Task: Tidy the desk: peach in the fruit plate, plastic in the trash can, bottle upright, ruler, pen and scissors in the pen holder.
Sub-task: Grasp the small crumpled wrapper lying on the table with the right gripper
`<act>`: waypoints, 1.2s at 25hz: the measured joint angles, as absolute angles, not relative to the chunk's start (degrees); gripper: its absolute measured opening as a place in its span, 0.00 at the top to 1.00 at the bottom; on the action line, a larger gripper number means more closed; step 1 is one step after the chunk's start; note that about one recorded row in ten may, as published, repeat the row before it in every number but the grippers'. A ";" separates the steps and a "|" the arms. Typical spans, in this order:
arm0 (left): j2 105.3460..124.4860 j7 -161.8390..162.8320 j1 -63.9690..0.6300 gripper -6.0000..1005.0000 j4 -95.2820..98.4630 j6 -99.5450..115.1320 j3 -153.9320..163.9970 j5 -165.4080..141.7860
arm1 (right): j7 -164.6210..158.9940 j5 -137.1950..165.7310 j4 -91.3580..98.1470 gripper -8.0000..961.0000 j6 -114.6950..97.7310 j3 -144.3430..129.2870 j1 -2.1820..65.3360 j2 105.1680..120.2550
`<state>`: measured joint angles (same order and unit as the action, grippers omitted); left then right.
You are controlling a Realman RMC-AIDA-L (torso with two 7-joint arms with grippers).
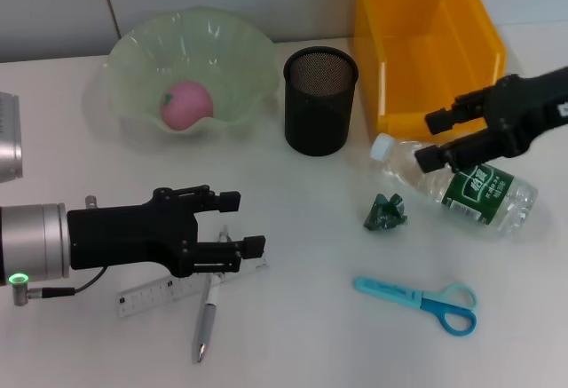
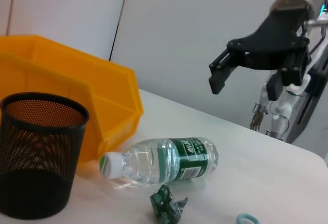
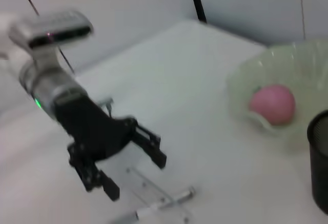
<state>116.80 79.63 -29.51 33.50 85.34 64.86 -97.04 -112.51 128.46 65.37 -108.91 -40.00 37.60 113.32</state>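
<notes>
On my left I had the left pincer [image 1: 241, 224] low over the desk [image 1: 311, 335], its fingers parted and holding nothing. They sat just above the clear ruler [image 1: 155, 292] and the silver pen [image 1: 206, 317], which lay crossed beneath them. In the right wrist view the same pincer [image 3: 137, 168] showed spread open over those two.

Behind it, toward the wall, the pale green fruit plate [image 1: 235, 55] already held the pink peach [image 1: 186, 106]. Next to the plate stood the black mesh pen holder [image 1: 320, 99], upright, and I could not see anything inside it.

Further right, a crumpled green piece of plastic [image 1: 385, 212] lay on the desk, apart from the other things. Nearer to me lay the blue scissors [image 1: 422, 297], flat on the desk with the handles to the right.

The yellow trash can [image 1: 426, 46] sat at the back right. In front of it the bottle [image 1: 461, 186] lay on its side, white cap pointing toward the pen holder.

The right pincer [image 1: 432, 138] hovered open high above the bottle, gripping nothing. From the left wrist view it [image 2: 221, 73] hung clear above the bottle.
</notes>
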 joint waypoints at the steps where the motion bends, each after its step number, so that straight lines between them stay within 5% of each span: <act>1: 116.80 79.71 -29.52 0.19 33.49 84.99 64.87 -97.03 | -114.30 131.50 66.43 0.21 -108.85 -42.58 39.62 113.24; 14: 116.71 80.35 -29.44 0.19 33.49 84.50 63.61 -97.02 | -115.31 143.54 65.50 0.21 -102.32 -56.77 46.24 114.11; 20: 116.71 80.69 -29.12 0.19 33.49 84.24 62.94 -97.03 | -114.68 149.45 61.54 0.21 -94.69 -64.04 47.71 117.04; 30: 116.71 80.76 -28.92 0.19 33.39 84.07 62.74 -97.03 | -113.99 151.80 52.15 0.21 -85.20 -69.10 49.18 118.00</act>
